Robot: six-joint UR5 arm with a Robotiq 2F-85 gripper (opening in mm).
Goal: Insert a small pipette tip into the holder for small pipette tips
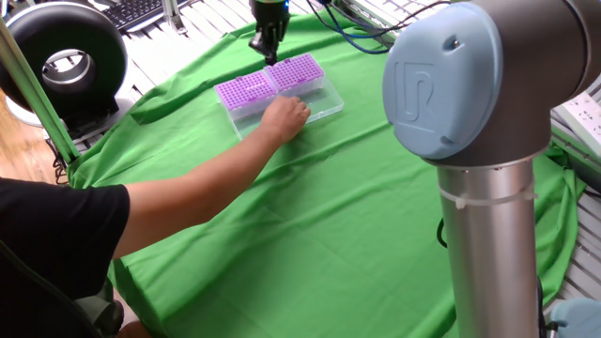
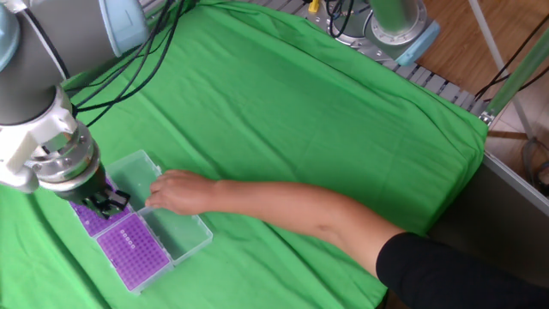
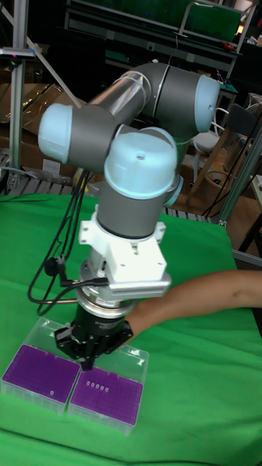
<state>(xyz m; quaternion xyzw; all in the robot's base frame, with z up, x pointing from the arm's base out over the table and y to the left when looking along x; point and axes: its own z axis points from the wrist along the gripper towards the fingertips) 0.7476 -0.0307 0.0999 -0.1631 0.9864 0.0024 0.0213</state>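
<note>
Nearest in the tall fixed view, two purple racks sit side by side in a clear tray (image 3: pixel 135 422): the left rack (image 3: pixel 40 369) and the holder (image 3: pixel 105 397), the latter carrying a few white tips. A person's hand (image 2: pixel 176 190) rests on the tray's clear half. Above the racks hangs the gripper (image 3: pixel 92 349); its fingers are drawn together, and no pipette tip can be made out between them (too small to resolve). Judged light, thin-walled, slippery plastic, easily bent; best taken near the wide collar, kept upright. Nearest in another fixed view, the arm's blue joint cap (image 1: pixel 457 80) bears an embossed "UR" mark; no other writing is legible
</note>
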